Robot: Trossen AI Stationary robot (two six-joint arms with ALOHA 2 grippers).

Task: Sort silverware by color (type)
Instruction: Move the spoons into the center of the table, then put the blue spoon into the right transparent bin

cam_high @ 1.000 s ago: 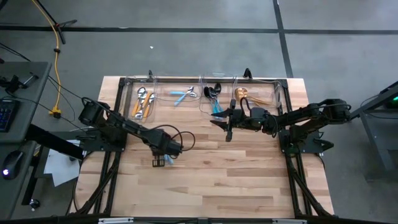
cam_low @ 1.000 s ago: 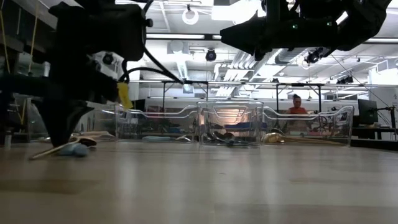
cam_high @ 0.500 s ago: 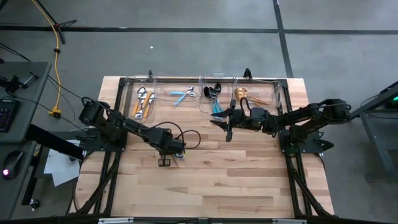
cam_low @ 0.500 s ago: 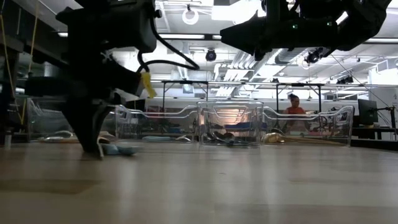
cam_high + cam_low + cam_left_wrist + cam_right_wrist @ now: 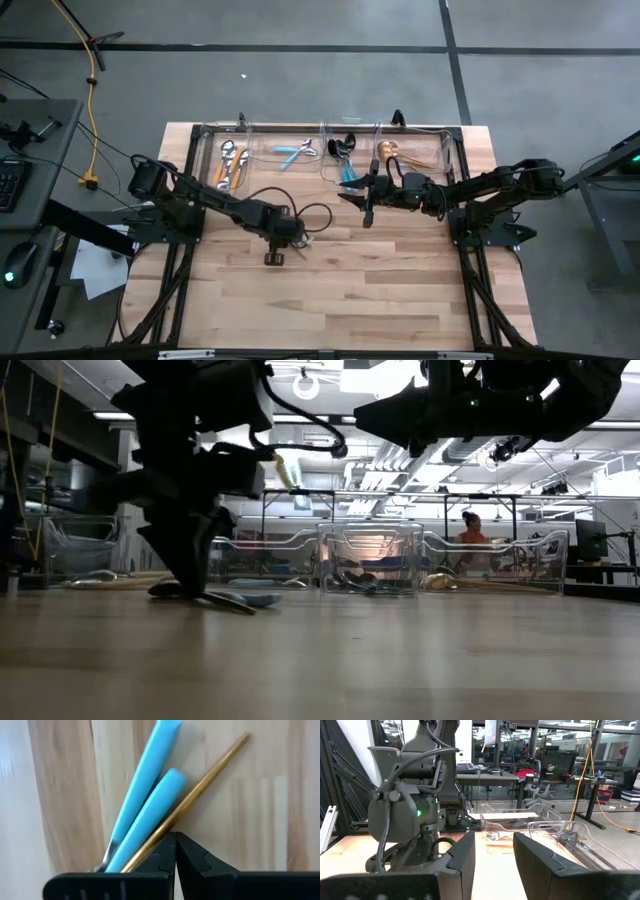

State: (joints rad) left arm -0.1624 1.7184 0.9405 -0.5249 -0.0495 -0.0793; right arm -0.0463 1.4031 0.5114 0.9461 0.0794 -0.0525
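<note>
Left gripper [image 5: 287,238] has slid right across the table, shoving loose silverware.
Jaws closed, gripping nothing; light-blue handles [image 5: 145,815] and gold piece [image 5: 200,790] unsorted; right gripper [image 5: 366,205] waits part-open, so you've still bins to fill.

Pale wood table [image 5: 400,280], clear glossy plastic bins [image 5: 300,140]

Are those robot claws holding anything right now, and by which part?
The left gripper is shut with no piece clearly between its fingers; the blue handles and gold handle lie beside them. The right gripper is open, empty.
</note>
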